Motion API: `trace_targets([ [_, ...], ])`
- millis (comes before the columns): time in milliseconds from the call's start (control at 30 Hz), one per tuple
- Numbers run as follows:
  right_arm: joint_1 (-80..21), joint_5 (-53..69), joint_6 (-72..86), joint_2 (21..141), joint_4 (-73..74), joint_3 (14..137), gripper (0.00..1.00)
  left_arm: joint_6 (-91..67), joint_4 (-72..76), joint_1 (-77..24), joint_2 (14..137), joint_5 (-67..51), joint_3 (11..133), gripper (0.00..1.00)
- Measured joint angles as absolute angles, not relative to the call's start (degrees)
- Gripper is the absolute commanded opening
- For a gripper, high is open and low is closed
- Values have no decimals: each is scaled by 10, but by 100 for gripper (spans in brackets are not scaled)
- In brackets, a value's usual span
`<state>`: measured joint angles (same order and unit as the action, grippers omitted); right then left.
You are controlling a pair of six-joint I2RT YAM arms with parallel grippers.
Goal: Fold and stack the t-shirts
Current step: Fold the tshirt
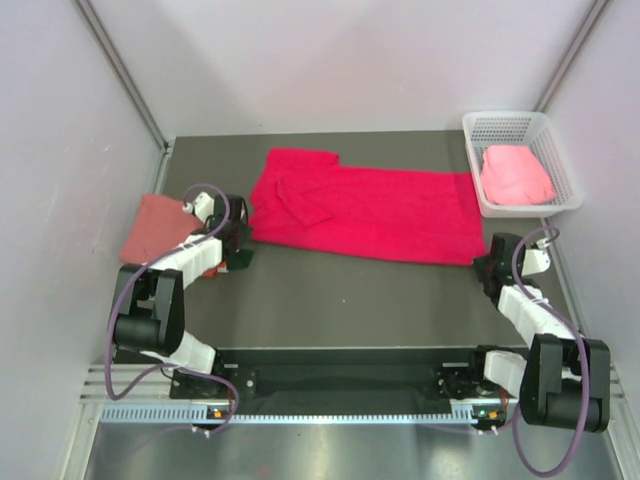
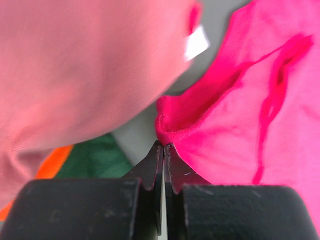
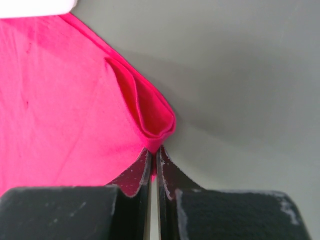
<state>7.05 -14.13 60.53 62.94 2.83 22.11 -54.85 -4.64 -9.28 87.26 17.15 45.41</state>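
Bench (image 1: 350, 300): dark grey and matte, closed in by pale walls (image 1: 330, 60) at the left, back and right.
Dusty salmon tee (image 1: 155, 228): folded flat at the left edge of the top view, just left of the left arm's wrist; it fills the upper left of the left wrist view, out of focus.
Orange tee (image 2: 52, 162): only a strip shows, under the salmon one, at the lower left of the left wrist view.
Left pincer (image 1: 238, 240): fingers pressed together, pinching the hem at the lower left corner of the crimson-pink tee (image 1: 365, 205).
Crimson-pink tee: spread wide across the middle of the bench, one sleeve lying folded over its upper left part.
Right pincer (image 1: 487, 262): fingers pressed together on the doubled-over lower right corner of the crimson-pink tee, low on the bench.
Basket (image 1: 520, 125): white mesh, at the upper right of the top view, against the right wall.
Light pink tee (image 1: 515, 175): bunched inside the basket.
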Motion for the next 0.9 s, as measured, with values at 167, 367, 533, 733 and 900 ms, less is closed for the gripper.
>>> trace_targets([
  [167, 70, -141, 605, 607, 118, 304, 0, -548, -125, -93, 859, 172, 548, 0],
  [367, 70, -150, 602, 482, 162, 356, 0, -532, -177, -93, 754, 172, 595, 0],
  [533, 70, -151, 603, 413, 205, 300, 0, -531, -184, -94, 667, 175, 510, 0],
  [733, 70, -147, 602, 374, 289, 221, 0, -538, -223, -94, 632, 164, 389, 0],
  [900, 70, -148, 598, 346, 301, 219, 0, -540, -232, -94, 594, 160, 360, 0],
])
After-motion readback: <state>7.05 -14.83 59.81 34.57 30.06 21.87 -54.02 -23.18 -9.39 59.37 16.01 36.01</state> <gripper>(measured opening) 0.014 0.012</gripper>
